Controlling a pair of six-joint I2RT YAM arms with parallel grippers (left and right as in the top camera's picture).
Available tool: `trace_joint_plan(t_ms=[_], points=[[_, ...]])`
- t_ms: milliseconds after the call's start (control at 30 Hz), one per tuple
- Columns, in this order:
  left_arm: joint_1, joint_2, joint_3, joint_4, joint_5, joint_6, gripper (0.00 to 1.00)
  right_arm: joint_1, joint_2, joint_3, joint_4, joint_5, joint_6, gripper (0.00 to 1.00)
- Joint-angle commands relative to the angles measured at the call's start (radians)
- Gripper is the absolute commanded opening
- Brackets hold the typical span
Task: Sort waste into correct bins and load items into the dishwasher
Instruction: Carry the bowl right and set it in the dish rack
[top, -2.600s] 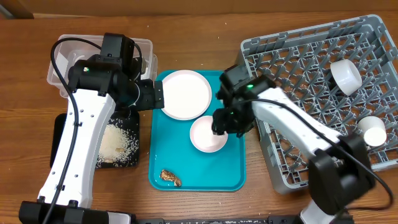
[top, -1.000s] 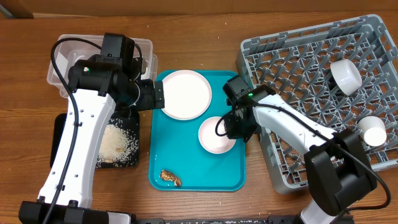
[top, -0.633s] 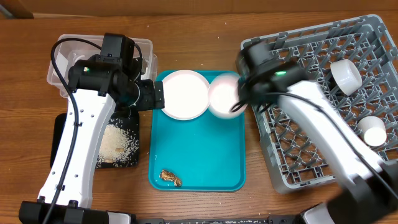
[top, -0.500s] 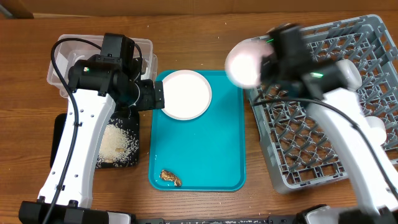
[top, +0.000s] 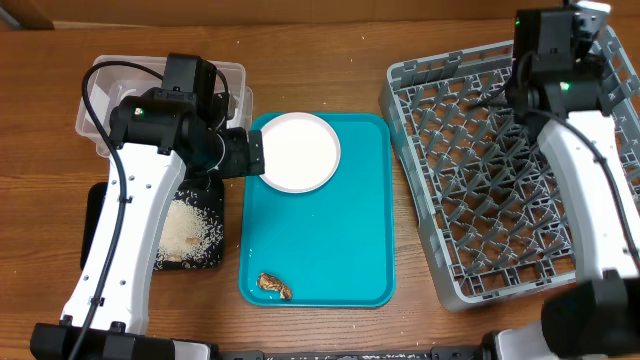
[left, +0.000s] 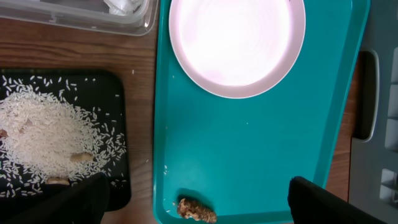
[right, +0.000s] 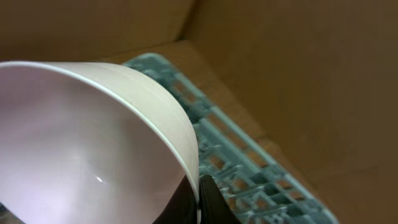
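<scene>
In the right wrist view my right gripper is shut on the rim of a pale bowl, held in the air over the far corner of the grey dishwasher rack. Overhead, the right arm reaches over the rack's back right and hides the bowl. A white plate lies at the far end of the teal tray, and a brown food scrap lies at its near edge. My left gripper hangs open above the tray, nothing between its fingers.
The black tray at the left holds loose rice. Behind it the clear tub holds a crumpled white napkin. The left arm spans both bins. Bare wood runs along the table's near edge.
The right arm lifted the bowl off the teal tray and swung it up and right to the rack's far corner. The left arm has stayed still.
</scene>
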Motion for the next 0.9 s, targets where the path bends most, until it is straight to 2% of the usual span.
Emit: trace_joint_plan(t_ms=[0,367,767,867], points=[[0.004,-0.002,0.010,0.000,0.012,-0.010,0.93,-0.026,0.080,0.000,0.042,0.192,-0.008,0.04],[0.004,-0.002,0.010,-0.019,0.012,-0.010,0.94,-0.033,0.313,0.000,0.036,0.132,0.010,0.04],[0.004,-0.002,0.010,-0.018,0.012,-0.010,0.95,0.047,0.343,-0.006,-0.173,0.060,0.273,0.04],[0.004,-0.002,0.010,-0.017,0.012,-0.010,0.95,0.061,0.343,-0.006,-0.217,0.011,0.298,0.04]])
